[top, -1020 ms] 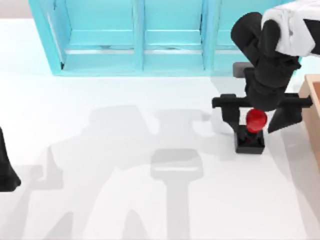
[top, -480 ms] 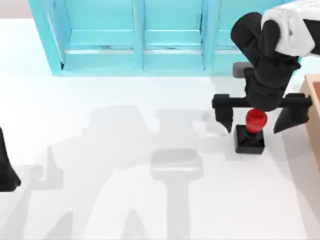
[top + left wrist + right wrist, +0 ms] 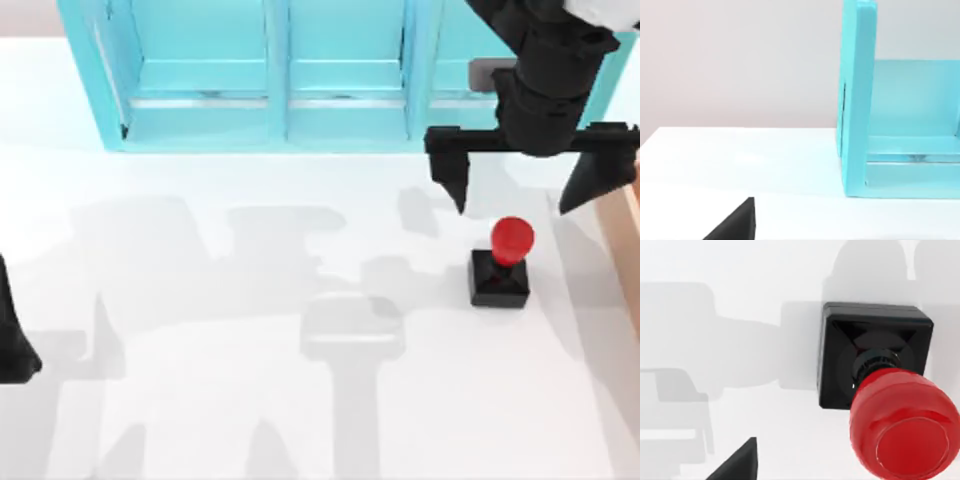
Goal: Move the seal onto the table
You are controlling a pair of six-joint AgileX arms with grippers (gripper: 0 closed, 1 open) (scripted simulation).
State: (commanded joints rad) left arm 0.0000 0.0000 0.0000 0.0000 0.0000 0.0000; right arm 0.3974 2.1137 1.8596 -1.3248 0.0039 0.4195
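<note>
Seal (image 3: 501, 265): upright on table (image 3: 200, 300), free-standing
Right tool (image 3: 520, 185): above seal, fingers spread wide, empty, clear of the knob
Left tool (image 3: 15, 340): parked at table's left edge; finger state cannot be told

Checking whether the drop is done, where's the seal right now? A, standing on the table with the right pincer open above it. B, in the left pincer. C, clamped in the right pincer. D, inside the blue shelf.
A: the seal stands upright on the table, and the right pincer hangs open, clear of the red knob, nearer the shelf.
</note>
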